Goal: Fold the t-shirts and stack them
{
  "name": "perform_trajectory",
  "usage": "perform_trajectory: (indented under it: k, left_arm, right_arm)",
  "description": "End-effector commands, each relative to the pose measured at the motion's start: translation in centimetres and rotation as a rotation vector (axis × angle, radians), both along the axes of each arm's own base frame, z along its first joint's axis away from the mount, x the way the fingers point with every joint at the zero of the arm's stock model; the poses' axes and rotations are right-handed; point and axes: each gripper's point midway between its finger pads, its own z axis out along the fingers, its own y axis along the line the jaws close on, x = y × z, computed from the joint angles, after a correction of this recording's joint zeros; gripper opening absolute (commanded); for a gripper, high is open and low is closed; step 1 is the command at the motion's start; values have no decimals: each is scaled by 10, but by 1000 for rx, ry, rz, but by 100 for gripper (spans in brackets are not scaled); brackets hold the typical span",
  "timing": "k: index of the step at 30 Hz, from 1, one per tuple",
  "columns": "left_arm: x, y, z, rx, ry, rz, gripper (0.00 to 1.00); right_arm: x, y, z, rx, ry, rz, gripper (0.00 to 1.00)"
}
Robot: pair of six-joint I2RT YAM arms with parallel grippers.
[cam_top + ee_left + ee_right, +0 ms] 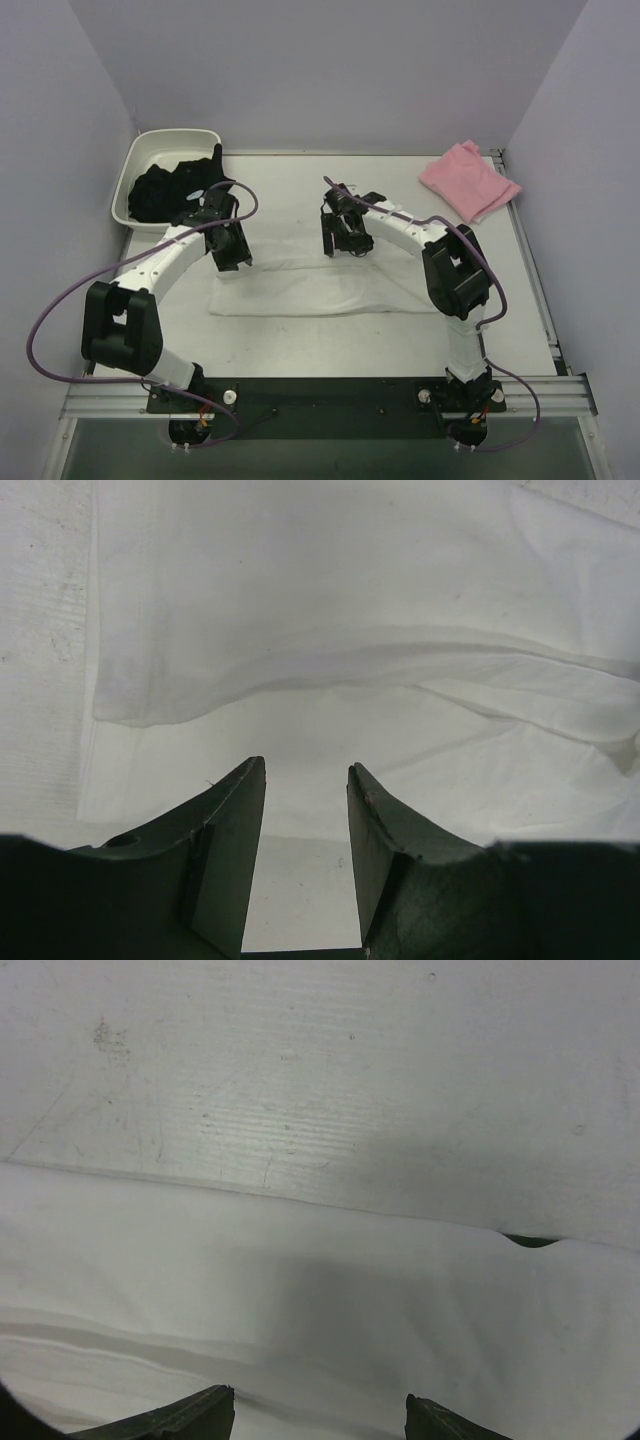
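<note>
I see the white t-shirt lying long, parallel to the near edge, with my left gripper over its left end and my right gripper near its middle (both open and empty).

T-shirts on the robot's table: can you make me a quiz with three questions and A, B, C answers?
1. Where is the pink t-shirt?
A. on the floor
B. at the far right corner of the table
C. hanging on the wall

2. What colour are the clothes in the tub?
A. black
B. yellow
C. green

3. How is the left gripper?
A. shut tight
B. open, with nothing between its fingers
C. holding a cup

Answers:
1 B: it lies folded by the table's far right edge.
2 A: the heap in the tub is black.
3 B: the left wrist view shows a clear gap between the fingers, with the white t-shirt lying beyond them.
</note>
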Motion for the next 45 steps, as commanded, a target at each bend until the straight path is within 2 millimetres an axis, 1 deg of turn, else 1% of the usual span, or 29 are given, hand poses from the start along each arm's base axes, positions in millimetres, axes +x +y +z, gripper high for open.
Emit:
perform_trajectory:
  k: [1,4,5,6,11,12,14,16,17,18,19,20,21,22,23,25,26,27,30,31,33,35,36,37,38,39,41,42,45]
  left_arm:
    - [10,1,19,-23,-89,-6,48]
    - [9,3,20,-21,-91,-8,48]
    - [9,4,21,-20,-94,-7,48]
    - [8,5,21,-20,-96,-5,48]
    - [8,6,23,-20,-102,-3,48]
    - [7,7,21,-20,-96,0,48]
    - [8,7,22,-22,-102,1,48]
    - [8,7,22,-23,-103,4,48]
    - [8,7,22,-24,-106,5,48]
    - [7,4,23,-44,-104,-3,48]
    - [7,4,23,-47,-103,-1,48]
    - [6,3,23,-49,-106,-2,48]
    - [6,2,22,-50,-104,-4,48]
    - [5,3,22,-50,-104,-2,48]
    - [5,3,23,-50,-106,-2,48]
    - [6,3,24,-54,-118,1,48]
    - [5,2,24,-57,-115,1,48]
    - [5,2,24,-57,-117,1,48]
    - [10,-1,23,-62,-125,-3,48]
    - [13,-3,26,-66,-133,-8,48]
    - [21,-8,23,-68,-136,-22,48]
    - [33,-16,30,-68,-161,-45,48]
    - [37,-18,25,-56,-155,-52,48]
    - [43,-25,28,-55,-166,-64,48]
    - [48,-28,27,-56,-167,-71,48]
    - [51,-31,16,-51,-142,-74,48]
    - [62,-41,13,-52,-144,-86,48]
    - [65,-43,1,-42,-116,-87,48]
    - [70,-54,-16,-30,-73,-103,47]
  right_arm:
    - [-6,-8,-4,-50,6,5,68]
    - [-12,-6,-7,-50,20,14,67]
    - [-17,-7,-10,-56,32,20,67]
    - [-20,-6,-7,-52,28,26,68]
    - [-40,-14,-3,-69,37,37,67]
    - [-49,-17,-2,-77,44,44,67]
    - [-57,-21,-1,-87,45,46,67]
    - [-71,-27,-1,-101,52,54,67]
    - [-75,-26,6,-93,40,59,67]
    - [-79,-29,7,-100,35,56,67]
    - [-89,-31,3,-115,41,69,67]
    - [-92,-31,11,-105,22,71,67]
    - [-96,-32,12,-111,12,67,67]
    - [-106,-33,9,-120,19,81,67]
    - [-110,-33,15,-110,9,84,67]
    - [-122,-34,14,-116,10,95,67]
    - [-124,-34,19,-109,-6,95,67]
    - [-124,-36,21,-113,-17,88,67]
    - [-105,-58,36,-171,-124,-3,67]
    - [-95,-65,45,-162,-147,-37,67]
    - [-82,-76,59,-149,-190,-89,68]
    - [-67,-97,66,-140,-206,-166,68]
    - [-63,-105,72,-133,-219,-191,68]
    - [-59,-112,74,-130,-222,-200,68]
    - [-52,-127,77,-129,-222,-246,68]
    - [-50,-134,81,-122,-228,-261,68]
    - [-44,-146,83,-105,-220,-293,68]
    - [-44,-149,85,-102,-222,-297,68]
    - [-45,-154,83,-98,-212,-303,68]
